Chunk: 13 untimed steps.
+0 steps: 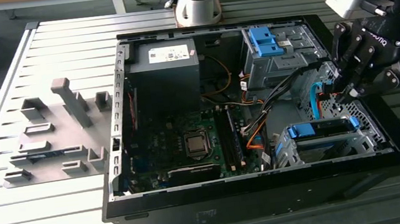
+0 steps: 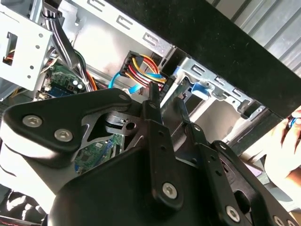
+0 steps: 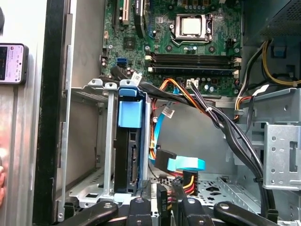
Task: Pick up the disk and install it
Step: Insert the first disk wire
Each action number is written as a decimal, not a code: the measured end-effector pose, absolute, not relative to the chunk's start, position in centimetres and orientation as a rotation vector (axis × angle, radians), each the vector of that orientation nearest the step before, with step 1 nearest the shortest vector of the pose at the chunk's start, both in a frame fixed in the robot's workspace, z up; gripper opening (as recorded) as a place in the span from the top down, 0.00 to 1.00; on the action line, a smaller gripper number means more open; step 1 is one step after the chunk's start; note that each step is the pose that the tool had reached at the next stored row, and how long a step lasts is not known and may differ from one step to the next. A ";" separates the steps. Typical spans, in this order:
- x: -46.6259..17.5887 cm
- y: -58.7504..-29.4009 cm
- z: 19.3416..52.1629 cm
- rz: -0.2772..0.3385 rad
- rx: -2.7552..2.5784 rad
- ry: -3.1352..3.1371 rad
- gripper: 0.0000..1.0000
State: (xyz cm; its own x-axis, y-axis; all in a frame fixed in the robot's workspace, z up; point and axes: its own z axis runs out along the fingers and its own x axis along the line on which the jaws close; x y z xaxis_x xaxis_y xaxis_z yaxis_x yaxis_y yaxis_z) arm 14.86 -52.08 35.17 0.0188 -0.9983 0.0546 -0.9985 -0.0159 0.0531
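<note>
Gripper [image 1: 348,92], hovering inside the open computer case [image 1: 268,191] above the cables [image 3: 225,127], fingers part open and empty near a black connector [image 3: 162,200]; disk [image 3: 128,155] already sitting edge-on in its grey drive cage [image 3: 89,188]; judged best practice: keeping the approach slow and square.

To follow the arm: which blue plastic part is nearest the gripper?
The blue handle on the low cage in the exterior view, beside the gripper; the blue bracket tops the far cage, farther away.
</note>
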 end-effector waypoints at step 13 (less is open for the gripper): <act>15.0 -52.0 35.0 0.001 2.185 -2.148 0.79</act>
